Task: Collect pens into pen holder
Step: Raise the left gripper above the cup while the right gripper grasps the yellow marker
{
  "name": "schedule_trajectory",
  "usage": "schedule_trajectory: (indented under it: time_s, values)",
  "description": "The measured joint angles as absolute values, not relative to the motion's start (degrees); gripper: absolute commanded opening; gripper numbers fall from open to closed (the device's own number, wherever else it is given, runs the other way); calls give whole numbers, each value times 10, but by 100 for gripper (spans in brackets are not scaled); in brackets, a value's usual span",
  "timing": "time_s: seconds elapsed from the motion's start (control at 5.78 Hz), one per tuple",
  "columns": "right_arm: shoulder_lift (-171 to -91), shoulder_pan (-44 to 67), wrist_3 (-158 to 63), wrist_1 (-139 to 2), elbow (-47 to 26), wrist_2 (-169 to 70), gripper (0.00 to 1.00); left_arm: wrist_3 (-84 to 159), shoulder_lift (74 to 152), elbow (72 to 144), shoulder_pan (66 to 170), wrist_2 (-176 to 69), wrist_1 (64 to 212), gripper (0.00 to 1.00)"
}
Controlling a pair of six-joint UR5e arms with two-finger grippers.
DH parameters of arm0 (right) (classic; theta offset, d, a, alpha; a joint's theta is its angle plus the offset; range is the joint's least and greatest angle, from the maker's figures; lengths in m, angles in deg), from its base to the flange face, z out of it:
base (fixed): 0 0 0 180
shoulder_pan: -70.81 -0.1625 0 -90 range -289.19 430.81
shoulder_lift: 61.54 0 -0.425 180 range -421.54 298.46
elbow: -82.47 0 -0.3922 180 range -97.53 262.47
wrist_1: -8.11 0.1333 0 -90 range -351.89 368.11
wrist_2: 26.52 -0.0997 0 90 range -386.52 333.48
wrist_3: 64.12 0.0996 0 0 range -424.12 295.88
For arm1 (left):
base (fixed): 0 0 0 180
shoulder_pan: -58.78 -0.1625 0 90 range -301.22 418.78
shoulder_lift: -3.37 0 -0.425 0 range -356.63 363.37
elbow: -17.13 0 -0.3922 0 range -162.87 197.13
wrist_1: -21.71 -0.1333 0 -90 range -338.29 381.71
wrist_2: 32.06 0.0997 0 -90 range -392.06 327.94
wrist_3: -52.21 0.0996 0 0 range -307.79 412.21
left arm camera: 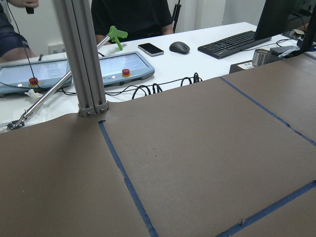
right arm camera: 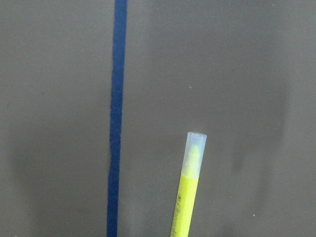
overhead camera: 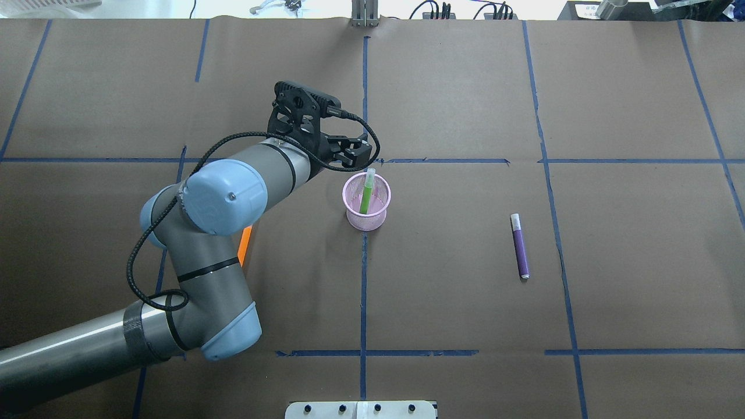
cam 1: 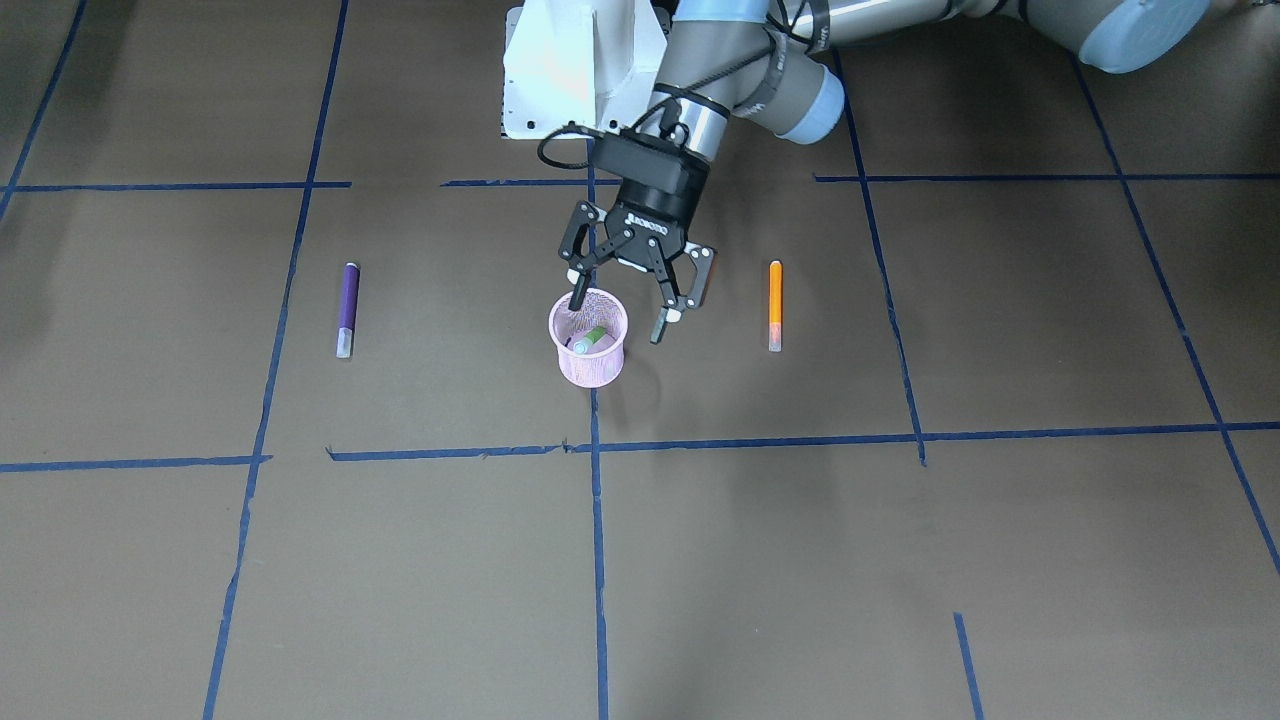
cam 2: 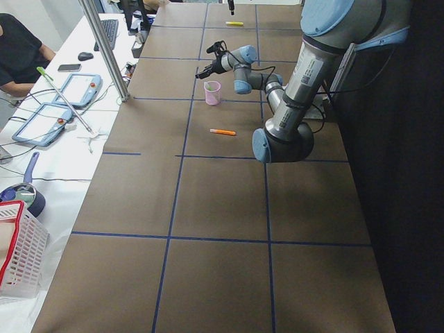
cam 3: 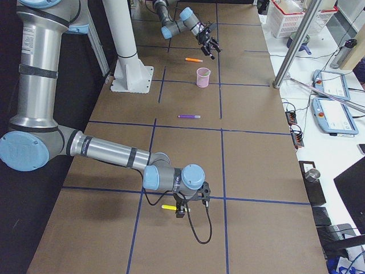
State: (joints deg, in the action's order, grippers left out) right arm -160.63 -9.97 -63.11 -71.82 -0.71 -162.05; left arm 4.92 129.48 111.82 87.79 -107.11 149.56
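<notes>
Exterior front-facing: left gripper (cam 1: pixel 618 316) spread over the pen holder (cam 1: pixel 592 366), green pen (cam 1: pixel 590 340) inside.
The fingers hang well above its rim; moving sideways clears it.

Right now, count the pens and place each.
4: green pen in the pink mesh pen holder; purple pen and orange pen flat on the table either side; yellow pen at the right gripper.

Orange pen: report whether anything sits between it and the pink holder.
Nothing resting on the table does: the stretch between the orange pen and the pen holder is bare. The left gripper, open, hangs well above the holder's rim on that side.
</notes>
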Motion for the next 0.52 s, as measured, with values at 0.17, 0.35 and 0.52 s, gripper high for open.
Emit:
schedule_trajectory:
  time_s: [0.17,0.35,0.52]
  values:
    - [-1601,-97,-597,-717,7,-1622,89,43,1289,1118,883,-1083,1494,99]
    - [-1592,-92,-579,-717,25,-1623,88,41,1287,1118,884,-1085,1494,99]
    - [-1577,-88,-573,-717,48,-1627,86,41,1287,1118,884,-1086,1494,99]
